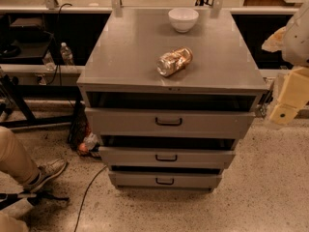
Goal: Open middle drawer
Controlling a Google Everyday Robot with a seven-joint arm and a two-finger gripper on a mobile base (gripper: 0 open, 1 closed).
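Note:
A grey metal cabinet stands in the middle of the view with three drawers stacked in its front. The middle drawer has a small black loop handle centred on its front, and a dark gap shows above the panel. The top drawer is above it and the bottom drawer below it, each with the same kind of handle. My gripper, cream-coloured, hangs at the right edge of the view, higher than the top drawer and just to the right of the cabinet, touching nothing.
A white bowl and a toppled shiny jar lie on the cabinet top. A person's leg and shoe are at the lower left. A cable runs across the speckled floor. Crumpled wrappers lie by the cabinet's left side.

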